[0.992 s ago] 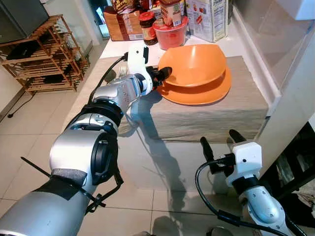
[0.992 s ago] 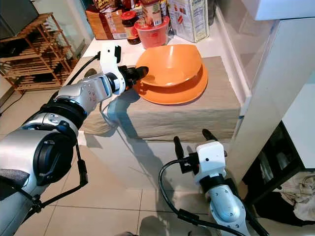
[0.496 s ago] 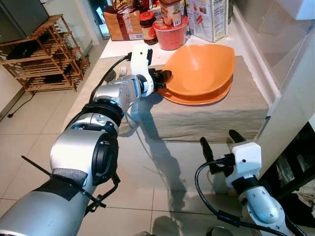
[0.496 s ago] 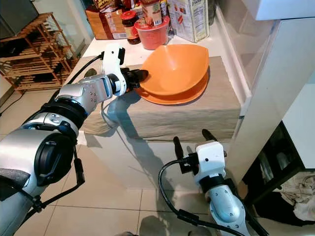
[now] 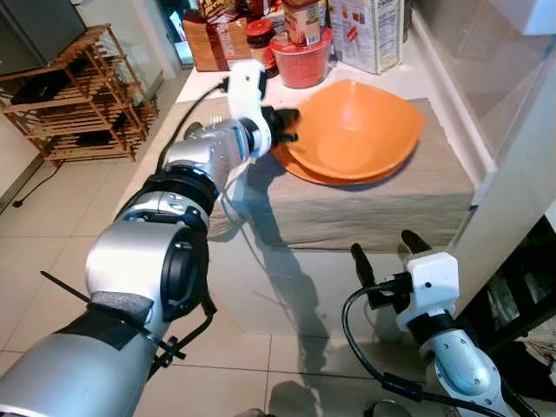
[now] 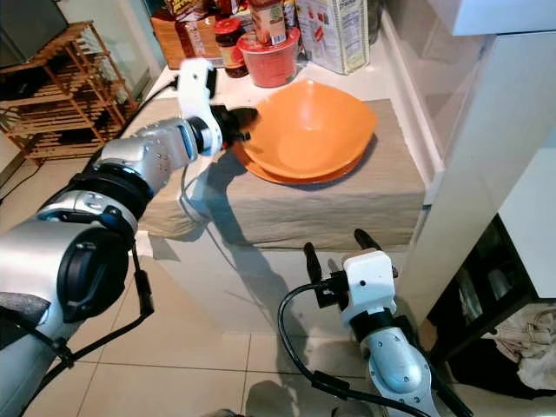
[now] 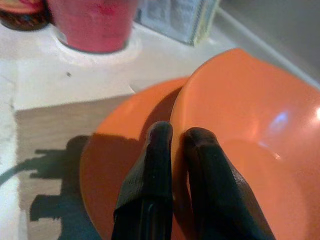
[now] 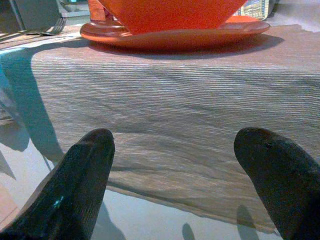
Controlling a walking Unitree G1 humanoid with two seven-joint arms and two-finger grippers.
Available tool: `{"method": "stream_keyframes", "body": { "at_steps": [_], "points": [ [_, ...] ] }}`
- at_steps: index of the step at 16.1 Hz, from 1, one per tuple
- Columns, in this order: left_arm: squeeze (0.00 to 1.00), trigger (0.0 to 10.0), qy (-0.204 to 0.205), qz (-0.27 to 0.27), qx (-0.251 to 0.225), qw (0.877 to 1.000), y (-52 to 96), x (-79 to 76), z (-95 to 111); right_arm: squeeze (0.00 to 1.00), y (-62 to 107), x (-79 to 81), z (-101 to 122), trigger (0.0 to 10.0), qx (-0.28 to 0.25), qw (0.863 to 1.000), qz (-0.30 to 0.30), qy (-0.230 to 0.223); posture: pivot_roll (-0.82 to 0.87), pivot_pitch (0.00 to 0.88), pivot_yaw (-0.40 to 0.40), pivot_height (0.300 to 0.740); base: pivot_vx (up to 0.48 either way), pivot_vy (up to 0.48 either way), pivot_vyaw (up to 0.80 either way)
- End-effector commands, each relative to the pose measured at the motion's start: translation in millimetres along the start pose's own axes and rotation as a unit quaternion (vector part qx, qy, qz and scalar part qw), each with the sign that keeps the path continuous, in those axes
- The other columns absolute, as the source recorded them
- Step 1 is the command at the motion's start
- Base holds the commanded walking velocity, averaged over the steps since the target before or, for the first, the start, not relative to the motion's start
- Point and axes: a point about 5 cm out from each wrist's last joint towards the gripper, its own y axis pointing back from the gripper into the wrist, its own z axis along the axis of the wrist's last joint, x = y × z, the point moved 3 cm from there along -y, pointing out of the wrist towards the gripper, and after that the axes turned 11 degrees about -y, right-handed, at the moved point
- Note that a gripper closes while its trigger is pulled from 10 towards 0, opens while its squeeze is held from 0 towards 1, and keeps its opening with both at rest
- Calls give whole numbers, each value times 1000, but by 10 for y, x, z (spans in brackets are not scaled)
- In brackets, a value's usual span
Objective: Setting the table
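The worktop (image 5: 382, 78) carries a beige placemat (image 5: 382, 204) and an orange plate (image 5: 300, 165). The left hand (image 5: 282, 126) pinches the orange bowl (image 5: 356, 130) by its rim, tilted above the plate. The right hand (image 5: 382, 261) waits below, fingers wide.

You see a red tub (image 5: 301, 62), a jar (image 5: 260, 36) and a carton (image 5: 367, 33) on the counter, and a wooden rack (image 5: 78, 100) left.
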Motion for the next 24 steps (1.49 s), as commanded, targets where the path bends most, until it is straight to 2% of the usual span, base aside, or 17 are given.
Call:
{"method": "stream_keyframes", "body": {
  "at_steps": [1, 8, 13, 15, 17, 20, 21, 24],
  "points": [
    [0, 0, -7, 19, -20, 1000, 41, 96, 156, 0, -5, 46, -34, 10000, 8, 1000, 9, -4, -197, 51, 194, 740, 0, 0, 0],
    [0, 0, 16, 43, -26, 999, 34, 120, 165, 0, -3, 52, -27, 10000, 9, 1000, 8, -3, -198, 61, 197, 740, 0, 0, 0],
    [0, 0, 15, 35, -20, 999, 14, 74, 116, 0, -23, 49, -7, 10000, 4, 1000, 5, -8, -194, 61, 196, 740, 0, 0, 0],
    [0, 0, 25, 34, -28, 999, 17, 74, 168, 0, -30, 46, -4, 10000, 3, 1000, 5, -7, -191, 61, 196, 740, 0, 0, 0],
    [0, 0, 19, 33, -30, 999, 14, 65, 177, 0, -37, 43, -3, 10000, 2, 1000, 4, -7, -189, 60, 196, 740, 0, 0, 0],
    [0, 0, -13, 18, 6, 1000, -10, 10, -20, 0, -39, 50, -11, 10000, 4, 1000, 4, -8, -187, 61, 198, 740, 0, 0, 0],
    [0, 0, -28, 30, 32, 999, -8, 31, -173, 0, -40, 54, -15, 10000, 4, 1000, 5, -8, -188, 61, 199, 740, 0, 0, 0],
    [0, 0, -27, 32, 40, 998, -8, 31, -219, 0, -36, 51, -19, 10000, 5, 1000, 5, -8, -189, 61, 199, 740, 0, 0, 0]
  ]
}}
